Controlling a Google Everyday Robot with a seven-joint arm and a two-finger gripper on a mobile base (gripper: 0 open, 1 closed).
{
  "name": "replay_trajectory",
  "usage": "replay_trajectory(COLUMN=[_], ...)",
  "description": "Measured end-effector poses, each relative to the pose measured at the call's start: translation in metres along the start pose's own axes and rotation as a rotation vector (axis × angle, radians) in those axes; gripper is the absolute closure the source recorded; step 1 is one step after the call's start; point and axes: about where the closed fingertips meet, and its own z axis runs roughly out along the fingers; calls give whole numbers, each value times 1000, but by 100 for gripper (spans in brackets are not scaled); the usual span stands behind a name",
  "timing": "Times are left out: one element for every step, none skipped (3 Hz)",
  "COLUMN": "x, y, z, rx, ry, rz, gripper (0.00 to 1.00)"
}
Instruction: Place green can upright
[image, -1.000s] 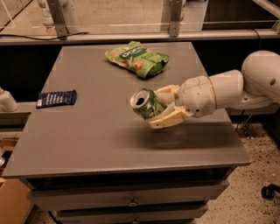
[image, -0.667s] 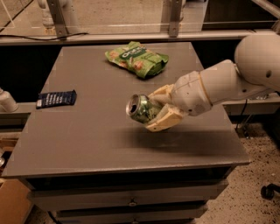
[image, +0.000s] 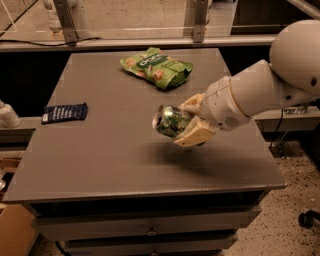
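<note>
Tool: we see the tool (image: 181, 125) at the end of a white arm (image: 260, 90) that reaches in from the right of our view; it hangs above the middle-right part of the surface (image: 100, 160); its two cream fingers (image: 196, 137) are clamped on the green can, one above it and one beneath it

Green can: the green can (image: 169, 120) sits in the tool's grip and is clear of the surface; we see it tilted, nearer to lying on its side than to standing upright; its silver top points away from the arm, toward the left of our view and slightly toward us

Shadow: a soft dark patch (image: 175, 155) lies on the surface just below the tool and the can

Snack bag: beyond the tool, toward the far edge, a crinkled green snack bag (image: 157, 67) lies flat; it is well apart from the can

Dark packet: far out to the left of the tool in our view, at the surface's left edge, a flat dark blue packet (image: 65, 112) with pale print lies on its own

Surface: grey and flat; below its front edge, nearer to us than the tool, we see drawer fronts (image: 150, 227)
</note>
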Motion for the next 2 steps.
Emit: replay_trajectory(x=[3,1], y=[-2,0], z=[-4,-3], rx=[1,-32], ry=[-5,-69], rz=[27,60], gripper=[100,100])
